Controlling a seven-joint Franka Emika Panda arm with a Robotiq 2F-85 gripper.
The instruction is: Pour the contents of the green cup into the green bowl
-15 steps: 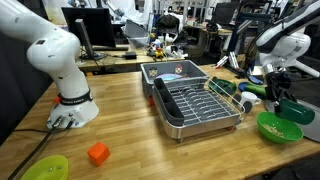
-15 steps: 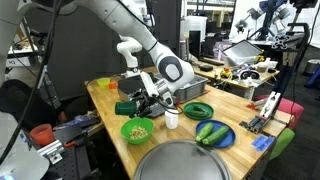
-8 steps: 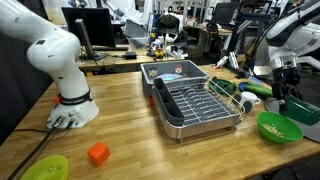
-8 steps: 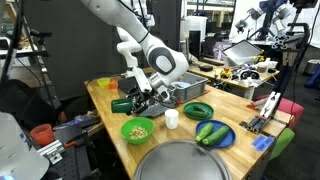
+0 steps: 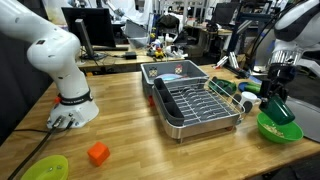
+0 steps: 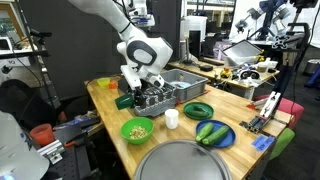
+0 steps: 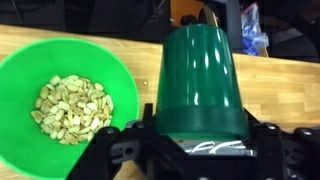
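Seemingly poured: gripper [image 7: 200, 138] clenched on the green cup [image 7: 200, 70] beside the green bowl [image 7: 20, 130] (pale pieces [image 7: 72, 108] inside); next, set cup down.

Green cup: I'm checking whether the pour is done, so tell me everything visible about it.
The green cup is a plain, dark green, glossy tumbler, plastic by its look, slightly tapered. The gripper is shut on it, clamping it from both sides. It is held beside the green bowl, which holds pale pieces, over the wooden table. Its mouth and inside are hidden.
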